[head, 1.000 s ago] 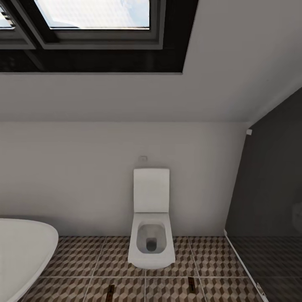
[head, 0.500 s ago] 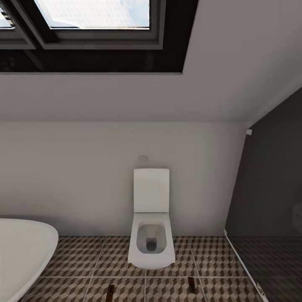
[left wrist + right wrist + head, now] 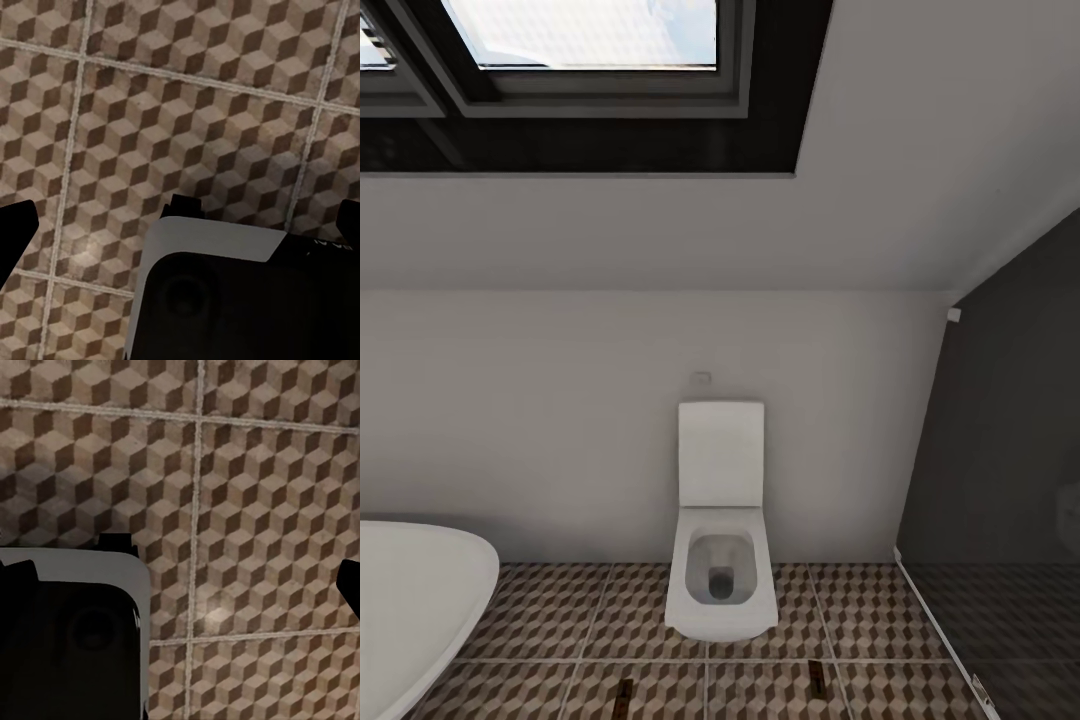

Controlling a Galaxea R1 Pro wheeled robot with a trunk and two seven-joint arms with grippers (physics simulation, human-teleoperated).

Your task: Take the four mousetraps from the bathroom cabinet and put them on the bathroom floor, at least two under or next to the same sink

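The bathroom floor (image 3: 550,620) of cube-patterned tiles runs in front of me. Two small brown and dark pieces lie on it, one (image 3: 624,690) to the left and one (image 3: 816,677) to the right; they are too small to tell whether they are mousetraps. The cabinet and the bathroom sink are out of view. In the left wrist view my left gripper (image 3: 182,225) hangs over the bathroom floor (image 3: 187,112), open and empty. In the right wrist view my right gripper (image 3: 182,579) is likewise open and empty above the bathroom floor (image 3: 262,495).
A white toilet (image 3: 721,540) stands against the far wall. A white bathtub (image 3: 410,600) curves in at the left. A dark glass shower screen (image 3: 1000,480) closes the right side. A white and black part of my own body (image 3: 217,247) (image 3: 75,570) shows beneath each wrist.
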